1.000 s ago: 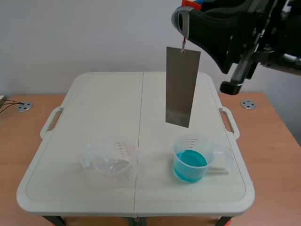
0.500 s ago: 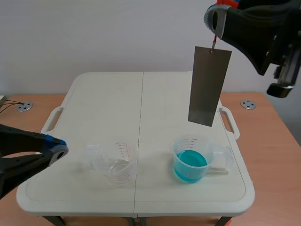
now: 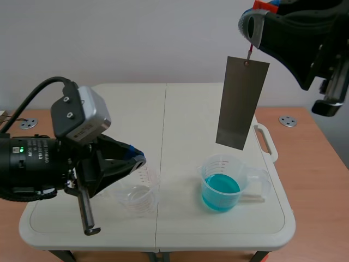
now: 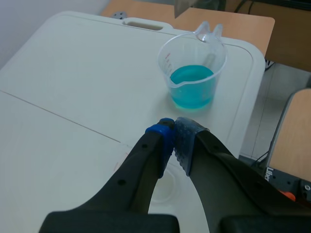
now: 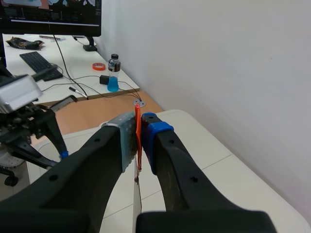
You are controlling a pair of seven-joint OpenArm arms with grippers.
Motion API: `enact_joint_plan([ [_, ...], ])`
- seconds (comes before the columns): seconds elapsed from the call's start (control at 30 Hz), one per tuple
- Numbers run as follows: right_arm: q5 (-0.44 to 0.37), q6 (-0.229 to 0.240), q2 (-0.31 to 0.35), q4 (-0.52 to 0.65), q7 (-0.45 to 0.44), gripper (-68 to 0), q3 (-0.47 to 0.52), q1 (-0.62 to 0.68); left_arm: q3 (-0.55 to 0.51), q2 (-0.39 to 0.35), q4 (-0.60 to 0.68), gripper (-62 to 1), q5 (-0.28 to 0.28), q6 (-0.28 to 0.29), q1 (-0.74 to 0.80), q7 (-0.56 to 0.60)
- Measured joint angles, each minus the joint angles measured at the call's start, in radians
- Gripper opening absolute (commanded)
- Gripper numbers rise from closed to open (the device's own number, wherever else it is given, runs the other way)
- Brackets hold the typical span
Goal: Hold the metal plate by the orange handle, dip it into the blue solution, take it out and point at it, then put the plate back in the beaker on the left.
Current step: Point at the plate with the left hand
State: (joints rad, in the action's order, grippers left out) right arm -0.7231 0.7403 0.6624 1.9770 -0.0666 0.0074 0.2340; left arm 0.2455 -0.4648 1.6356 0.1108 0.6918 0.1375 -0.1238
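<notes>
In the scene view the left arm stands in front of the empty beaker and hides its left part. The red scale marks on it are too small to read. The right arm is cut off by the top and right edges. The orange handle is mostly hidden between the closed fingers of the right gripper. In the left wrist view only a corner of the plate shows at the edge, and the empty beaker lies mostly under the left gripper.

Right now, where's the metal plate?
In the scene view the metal plate hangs in the air on the right, held by its orange handle in the right gripper, above the beaker of blue solution and not touching it.
</notes>
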Motion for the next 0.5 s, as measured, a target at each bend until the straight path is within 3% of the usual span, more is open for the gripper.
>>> enact_joint_plan([
  [0.23, 0.000, 0.000, 0.000, 0.000, 0.000, -66.2, 0.000, 0.000, 0.088, 0.083, -0.113, -58.2, -0.071, 0.000, -0.104, 0.000],
  [0.5, 0.000, 0.000, 0.000, 0.000, 0.012, -66.2, 0.000, 0.000, 0.136, 0.139, -0.162, -58.2, -0.069, 0.000, -0.189, 0.000],
])
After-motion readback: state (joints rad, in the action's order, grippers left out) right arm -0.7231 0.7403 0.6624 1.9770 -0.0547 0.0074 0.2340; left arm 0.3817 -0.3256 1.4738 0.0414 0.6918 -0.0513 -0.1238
